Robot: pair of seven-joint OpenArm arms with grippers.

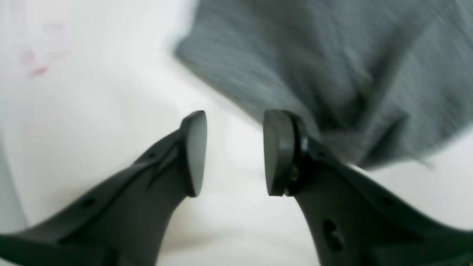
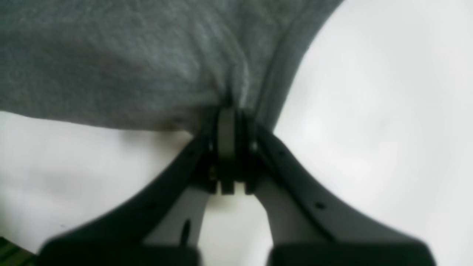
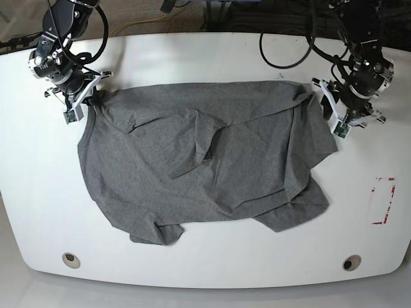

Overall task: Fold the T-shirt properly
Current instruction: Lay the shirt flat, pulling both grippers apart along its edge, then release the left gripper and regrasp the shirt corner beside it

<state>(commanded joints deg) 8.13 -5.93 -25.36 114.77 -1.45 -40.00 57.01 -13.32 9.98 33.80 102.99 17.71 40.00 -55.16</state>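
Note:
The grey T-shirt lies spread and rumpled on the white table, with folds across its middle and its right side. My right gripper is shut on the shirt's edge; in the base view it pinches the cloth's upper left corner. My left gripper is open over bare table, with nothing between its pads. The shirt lies just beyond and to the right of its right finger. In the base view that gripper sits at the shirt's upper right corner.
A red rectangular marking is on the table at the right. Two round holes sit near the front edge. Black cables trail over the back edge by the arm on the right.

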